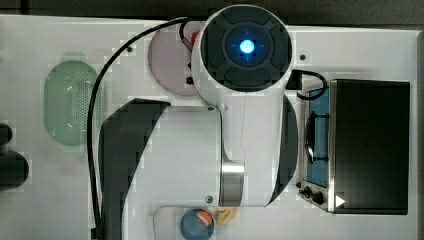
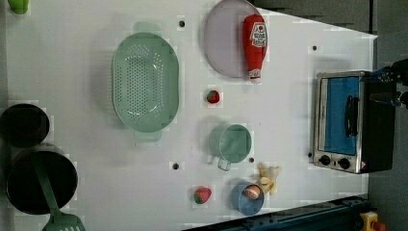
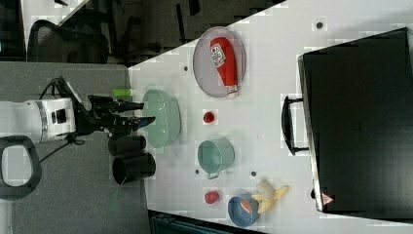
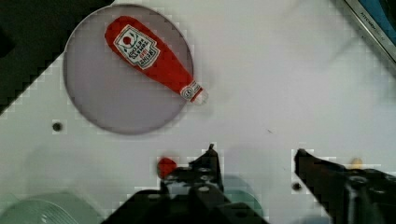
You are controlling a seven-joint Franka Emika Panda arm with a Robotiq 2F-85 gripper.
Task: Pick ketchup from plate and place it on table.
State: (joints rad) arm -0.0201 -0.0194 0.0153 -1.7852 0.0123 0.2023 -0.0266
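Note:
The ketchup point(image 4: 149, 56) is a red soft bottle with a white label and cap. It lies flat on the pale lilac plate point(image 4: 102, 107), its cap poking just past the rim. The left view shows the ketchup point(image 2: 255, 43) along the plate's point(image 2: 221, 38) right side; in the right view the ketchup point(image 3: 225, 61) lies on the plate point(image 3: 204, 73). In the top view my arm covers all but a red sliver of the ketchup point(image 1: 195, 37) on the plate point(image 1: 167, 60). My gripper point(image 4: 256, 156) hangs high above the white table point(image 4: 280, 70), open and holding nothing, away from the bottle. The gripper point(image 3: 139, 112) shows spread fingers.
A green perforated basket point(image 2: 144, 82), a green cup point(image 2: 235, 142), a small strawberry point(image 2: 213, 96), a second red fruit point(image 2: 202, 195), a blue bowl point(image 2: 248, 197) and a banana point(image 2: 268, 177) lie on the table. A toaster oven point(image 2: 346, 120) stands at the left view's right. Black pots point(image 2: 29, 154) sit at the left view's left.

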